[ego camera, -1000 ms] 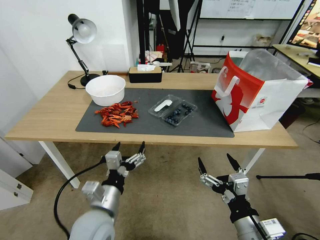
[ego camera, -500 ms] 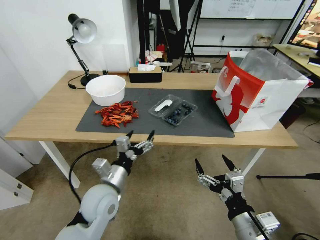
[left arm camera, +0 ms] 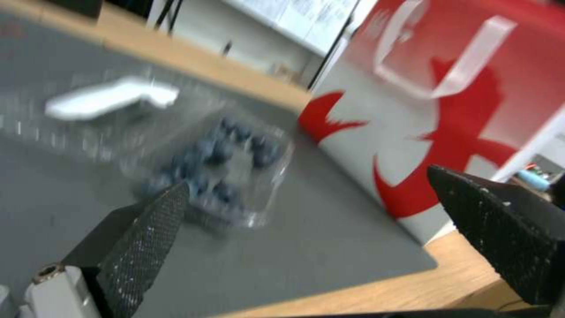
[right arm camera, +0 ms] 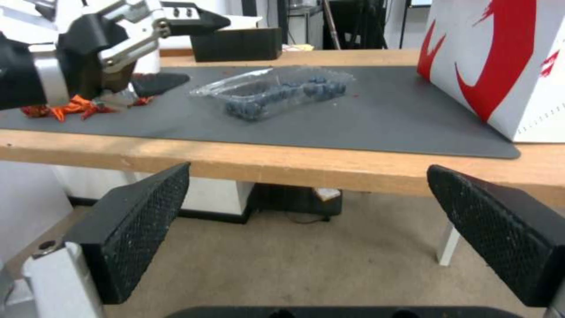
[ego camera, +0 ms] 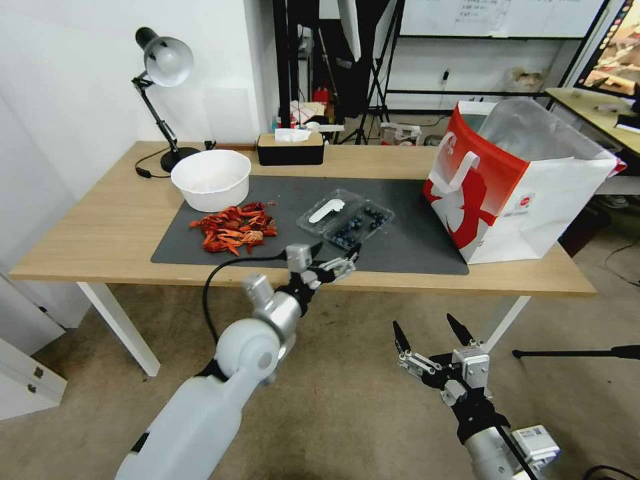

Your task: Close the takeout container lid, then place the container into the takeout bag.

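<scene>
The takeout container (ego camera: 361, 225) lies open on the dark mat, blue berries in its base. Its clear lid (ego camera: 325, 211), with a white sticker, is folded out flat on the side away from the takeout bag (ego camera: 513, 180). The red-and-white bag stands open at the table's right end. My left gripper (ego camera: 337, 251) is open over the table's front edge, just short of the container (left arm camera: 218, 154), with nothing between its fingers. In front of the table at the right, my right gripper (ego camera: 425, 325) is open and empty. From there the container (right arm camera: 282, 90) and the left gripper (right arm camera: 147, 48) show above the table edge.
A round white bowl (ego camera: 211, 179) and a pile of red crayfish (ego camera: 233, 228) sit at the mat's (ego camera: 400, 250) left. A desk lamp (ego camera: 163, 63) and a black tissue box (ego camera: 291, 149) stand at the back. The bag (left arm camera: 471, 110) is close beside the container.
My left arm has reached forward and to the right, from in front of the table to its front edge near the container. The right gripper has barely moved.
</scene>
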`<state>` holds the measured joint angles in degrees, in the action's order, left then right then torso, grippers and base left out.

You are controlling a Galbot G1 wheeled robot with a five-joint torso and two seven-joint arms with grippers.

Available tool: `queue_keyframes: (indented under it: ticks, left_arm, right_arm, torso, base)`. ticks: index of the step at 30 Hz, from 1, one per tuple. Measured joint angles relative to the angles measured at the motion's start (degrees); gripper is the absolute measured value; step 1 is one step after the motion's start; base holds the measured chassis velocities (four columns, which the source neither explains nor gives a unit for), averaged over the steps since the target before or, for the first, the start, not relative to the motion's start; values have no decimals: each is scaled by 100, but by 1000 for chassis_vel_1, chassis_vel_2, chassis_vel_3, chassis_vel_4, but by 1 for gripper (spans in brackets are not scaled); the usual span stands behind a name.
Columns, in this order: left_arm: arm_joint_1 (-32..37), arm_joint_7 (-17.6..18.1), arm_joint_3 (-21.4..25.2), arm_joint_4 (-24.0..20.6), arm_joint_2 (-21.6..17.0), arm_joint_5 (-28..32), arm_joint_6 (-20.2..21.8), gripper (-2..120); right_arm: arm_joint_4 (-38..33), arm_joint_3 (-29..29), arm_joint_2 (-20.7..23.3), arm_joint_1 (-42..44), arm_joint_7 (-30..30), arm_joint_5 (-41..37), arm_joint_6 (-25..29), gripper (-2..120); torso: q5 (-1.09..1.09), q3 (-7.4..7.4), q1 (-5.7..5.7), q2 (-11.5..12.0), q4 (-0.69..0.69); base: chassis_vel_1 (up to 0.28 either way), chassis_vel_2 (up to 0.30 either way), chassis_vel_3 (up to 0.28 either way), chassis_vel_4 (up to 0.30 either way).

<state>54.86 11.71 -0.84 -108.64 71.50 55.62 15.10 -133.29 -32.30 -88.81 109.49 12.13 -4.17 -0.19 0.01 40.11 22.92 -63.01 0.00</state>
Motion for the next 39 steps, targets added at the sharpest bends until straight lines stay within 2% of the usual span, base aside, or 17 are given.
queue_keyframes:
  ticks: [2,4,5,8,11,23,39]
  left_arm:
    - [-165,556,-15,9,66,605,344,100]
    - [-335,954,-6,32,152,1210,594,100]
    - [-335,954,-6,32,152,1210,594,100]
    - [-528,1331,6,144,247,1647,766,100]
    - [-626,1497,5,240,303,1851,818,100]
    - [-841,1810,-19,498,480,2208,820,100]
    - [-1022,1779,-125,822,661,2222,673,100]
  right_arm:
    - [44,0,-5,-13,-4,9,4,100]
    - [79,1,-8,-22,-8,14,9,100]
    - [79,1,-8,-22,-8,14,9,100]
    - [116,0,-8,-29,-14,20,19,100]
    - [135,0,-10,-30,-16,26,34,100]
    - [163,3,-18,-16,-17,50,87,100]
    - [212,0,-31,45,3,128,192,100]
  torso:
    - [0,0,0,-1,1]
    - [0,0,0,-1,0]
    - [0,0,0,-1,0]
    - [0,0,0,-1,0]
    - [0,0,0,-1,0]
    - [-1,-1,0,-1,0]
    - [0,-1,0,-1,0]
  base:
    - [0,0,0,0]
    - [0,0,0,0]
    - [0,0,0,0]
    - [0,0,0,0]
    - [0,0,0,0]
    - [0,0,0,0]
    - [0,0,0,0]
